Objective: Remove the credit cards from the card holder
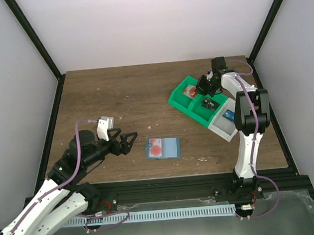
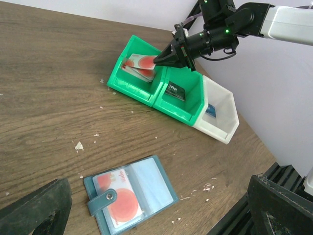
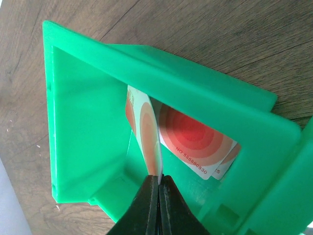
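Observation:
The teal card holder point(image 1: 162, 147) lies open on the table, with one red-marked credit card point(image 1: 155, 147) in its left sleeve. It also shows in the left wrist view point(image 2: 132, 193), strap snapped over the card point(image 2: 120, 200). My left gripper point(image 1: 130, 142) is open and empty, just left of the holder; its fingers point(image 2: 34, 210) are high above the table. My right gripper point(image 3: 159, 180) is shut on the edge of a credit card point(image 3: 146, 132), held upright inside a green bin point(image 3: 146, 63). Two more cards point(image 3: 190, 142) lean against the bin's wall.
The green bin point(image 1: 178, 94) sits at the back right, joined to a second green bin point(image 1: 206, 107) holding a dark card and a white bin point(image 1: 223, 127) holding a blue item. Small crumbs lie on the wood. Black frame posts stand at the table's corners.

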Controlling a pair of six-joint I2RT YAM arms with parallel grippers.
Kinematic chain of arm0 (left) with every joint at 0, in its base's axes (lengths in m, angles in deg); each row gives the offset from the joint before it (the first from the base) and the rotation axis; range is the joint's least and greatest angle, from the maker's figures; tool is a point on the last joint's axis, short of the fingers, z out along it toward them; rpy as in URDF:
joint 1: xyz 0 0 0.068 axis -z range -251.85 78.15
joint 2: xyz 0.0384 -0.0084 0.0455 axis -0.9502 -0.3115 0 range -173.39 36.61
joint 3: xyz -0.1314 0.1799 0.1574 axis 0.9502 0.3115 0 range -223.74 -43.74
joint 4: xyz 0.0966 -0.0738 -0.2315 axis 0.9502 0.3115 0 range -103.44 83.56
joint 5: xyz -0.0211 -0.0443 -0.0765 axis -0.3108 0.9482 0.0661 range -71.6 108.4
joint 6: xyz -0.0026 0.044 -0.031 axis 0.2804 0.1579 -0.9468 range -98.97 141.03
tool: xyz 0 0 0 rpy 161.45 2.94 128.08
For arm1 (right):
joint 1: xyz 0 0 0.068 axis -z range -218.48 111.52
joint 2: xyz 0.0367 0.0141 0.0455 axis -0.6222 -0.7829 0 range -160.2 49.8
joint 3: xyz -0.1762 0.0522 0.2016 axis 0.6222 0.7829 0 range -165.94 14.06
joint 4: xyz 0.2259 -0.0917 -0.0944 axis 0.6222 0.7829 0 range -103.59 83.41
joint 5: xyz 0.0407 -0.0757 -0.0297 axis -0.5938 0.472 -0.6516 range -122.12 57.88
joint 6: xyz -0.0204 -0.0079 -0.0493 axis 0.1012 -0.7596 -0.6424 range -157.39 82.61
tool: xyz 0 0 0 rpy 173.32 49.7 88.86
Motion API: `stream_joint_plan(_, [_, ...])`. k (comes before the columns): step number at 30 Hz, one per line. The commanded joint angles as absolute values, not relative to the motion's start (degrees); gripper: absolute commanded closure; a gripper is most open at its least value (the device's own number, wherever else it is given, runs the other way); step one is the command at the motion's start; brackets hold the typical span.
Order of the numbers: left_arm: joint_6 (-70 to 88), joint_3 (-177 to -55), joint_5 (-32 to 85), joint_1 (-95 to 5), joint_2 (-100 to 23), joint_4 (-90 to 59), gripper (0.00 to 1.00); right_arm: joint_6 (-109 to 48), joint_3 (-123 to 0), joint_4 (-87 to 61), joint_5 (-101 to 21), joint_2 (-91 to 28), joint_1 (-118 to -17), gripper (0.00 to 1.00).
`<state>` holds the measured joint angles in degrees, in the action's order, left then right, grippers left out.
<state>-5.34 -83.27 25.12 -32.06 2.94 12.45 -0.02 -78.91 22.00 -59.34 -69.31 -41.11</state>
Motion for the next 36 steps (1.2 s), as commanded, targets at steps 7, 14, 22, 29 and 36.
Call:
stream_joint_plan(7, [-4.9, -83.02, 25.56, -32.12, 3.5, 12.55, 0.0, 0.66, -79.98, 21.91, -56.19, -71.14, -40.15, 0.99])
stream_joint_plan(14, [-4.99, -83.13, 25.23, -32.13, 3.29, 12.69, 0.0, 1.43, -79.26, 20.66, -55.73, -71.33, -40.07, 0.98])
stream_joint_plan(22, [-5.08, -83.02, 24.83, -32.12, 3.75, 12.66, 0.0, 1.52, -80.07, 21.68, -55.28, -70.98, -40.02, 0.94])
stream_joint_plan(29, [-4.99, -83.09, 25.43, -32.12, 3.24, 12.66, 0.0, 1.31, -79.64, 22.79, -53.95, -69.5, -39.41, 0.89])
stream_joint_plan(36, [-4.99, -83.02, 25.43, -32.13, 3.3, 12.57, 0.0, 1.39, -79.99, 23.47, -53.66, -68.97, -38.8, 0.86])
